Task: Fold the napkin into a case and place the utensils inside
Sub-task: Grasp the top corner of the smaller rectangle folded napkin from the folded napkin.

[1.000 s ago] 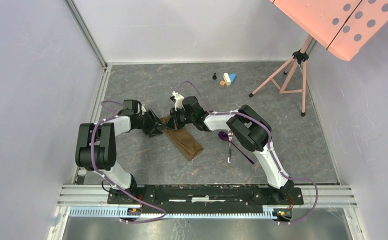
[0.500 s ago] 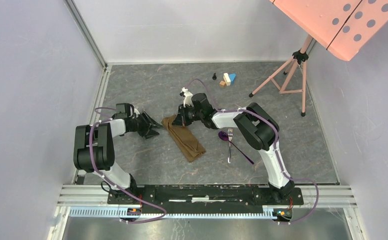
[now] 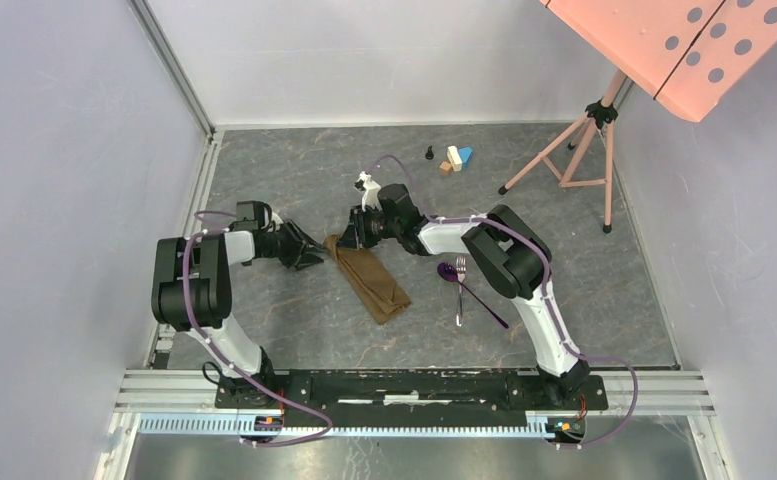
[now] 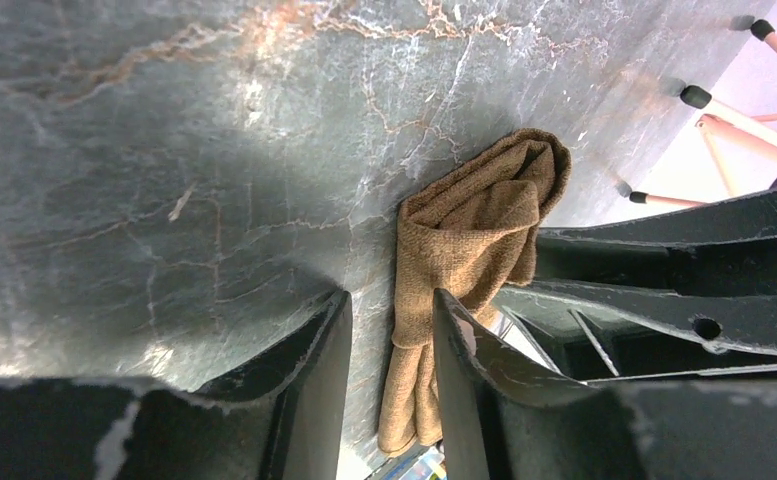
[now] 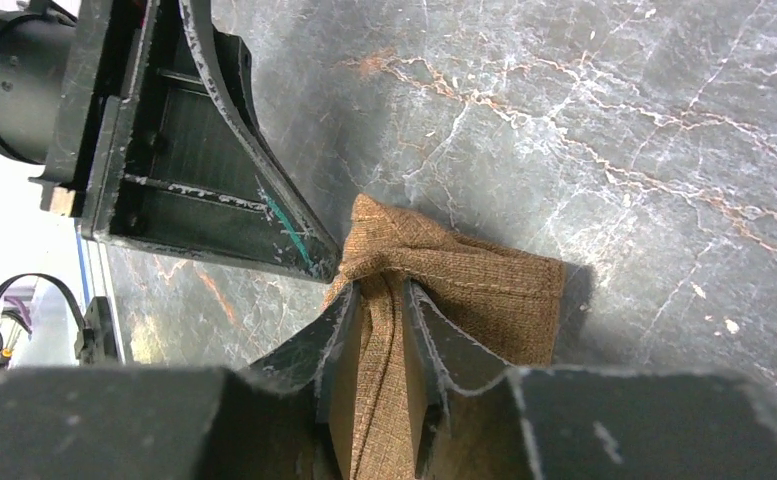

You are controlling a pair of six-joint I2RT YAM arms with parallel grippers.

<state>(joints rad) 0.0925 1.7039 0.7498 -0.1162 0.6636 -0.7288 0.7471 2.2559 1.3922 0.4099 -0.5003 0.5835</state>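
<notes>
The brown napkin lies folded into a narrow strip running diagonally across the middle of the table, with its far end bunched. My right gripper is closing on that far end; in the right wrist view its jaws stand either side of a ridge of the cloth. My left gripper is open just left of that end; in the left wrist view bare table and the cloth's edge lie between its fingers. The purple spoon and silver fork lie right of the napkin.
Small coloured toy blocks sit at the back. A pink tripod stand with a pink perforated panel stands at the back right. Walls close in on the left, the right and the back. The right gripper's body lies close beside my left fingers.
My left gripper has drawn back slightly to the left, still close to the napkin's far end. My right gripper has loosened its hold and shifted a little, leaving the end bunched.
</notes>
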